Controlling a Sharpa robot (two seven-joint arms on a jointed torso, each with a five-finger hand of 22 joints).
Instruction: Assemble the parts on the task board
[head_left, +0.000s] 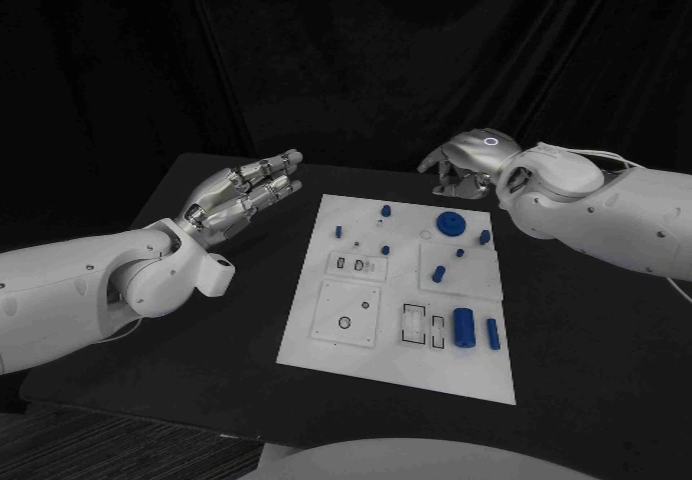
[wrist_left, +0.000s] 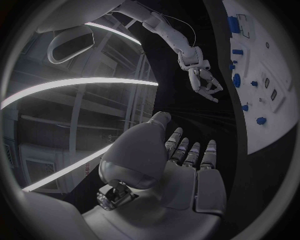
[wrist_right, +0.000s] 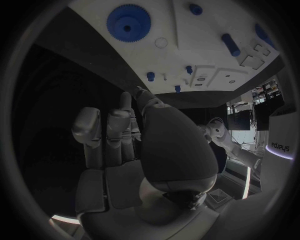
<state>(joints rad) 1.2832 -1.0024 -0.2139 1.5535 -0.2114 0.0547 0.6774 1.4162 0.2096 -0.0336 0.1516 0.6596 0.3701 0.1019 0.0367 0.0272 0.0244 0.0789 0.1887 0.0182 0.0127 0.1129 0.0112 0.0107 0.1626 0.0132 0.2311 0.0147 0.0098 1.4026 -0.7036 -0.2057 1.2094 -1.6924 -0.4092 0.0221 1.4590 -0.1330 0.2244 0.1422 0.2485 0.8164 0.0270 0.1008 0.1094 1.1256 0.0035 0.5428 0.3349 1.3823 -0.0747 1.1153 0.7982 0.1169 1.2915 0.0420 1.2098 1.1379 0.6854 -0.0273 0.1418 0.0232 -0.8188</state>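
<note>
The white task board lies in the middle of the black table. On its far part sit a blue gear and several small blue pegs, such as one near the far edge. A large blue cylinder and a thinner one lie near its right front corner. My left hand hovers left of the board, fingers stretched out and apart, holding nothing. My right hand hangs over the table just beyond the board's far edge, fingers loosely bent and apart, holding nothing. The right wrist view shows the gear ahead of the fingers.
Recessed slots and a round hole mark the board's near half. Black cloth backs the table. Bare table lies on both sides of the board. In the left wrist view the right hand stands beside the board.
</note>
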